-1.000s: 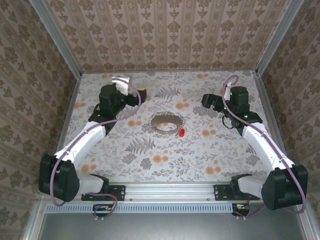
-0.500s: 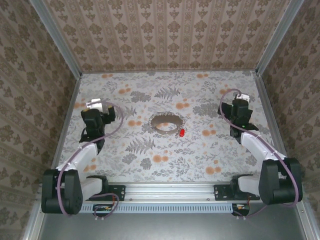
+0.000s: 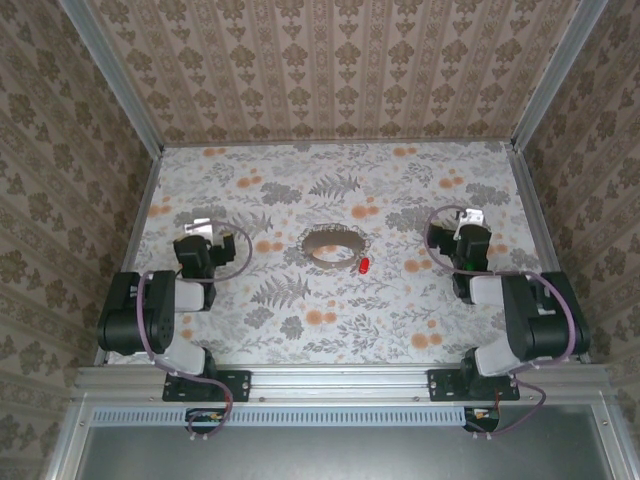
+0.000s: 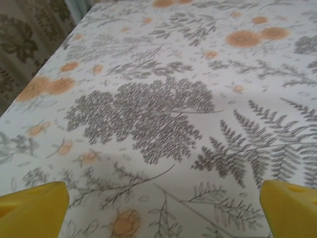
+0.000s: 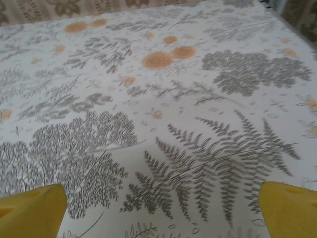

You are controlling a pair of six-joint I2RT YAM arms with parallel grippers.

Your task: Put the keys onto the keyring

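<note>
Tiny red oblong key (image 3: 364, 266), centre frame, just beside thin brown-metallic keyring loop (image 3: 330, 258). Left gripper (image 4: 163, 210) and right gripper (image 5: 161, 210): jaws apart, empty, well off. Risk: key so small, a pinch may flick it away.

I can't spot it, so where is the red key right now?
In the top view the red key lies near the centre, just right of the keyring, by its near edge.

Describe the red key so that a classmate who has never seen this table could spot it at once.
Start at the flower-printed table seen from above and find the brown keyring loop near its middle. Beside the loop's near right edge lies the key, a tiny oblong piece. It is bright solid red, unlike the paler orange flower prints around it.
</note>
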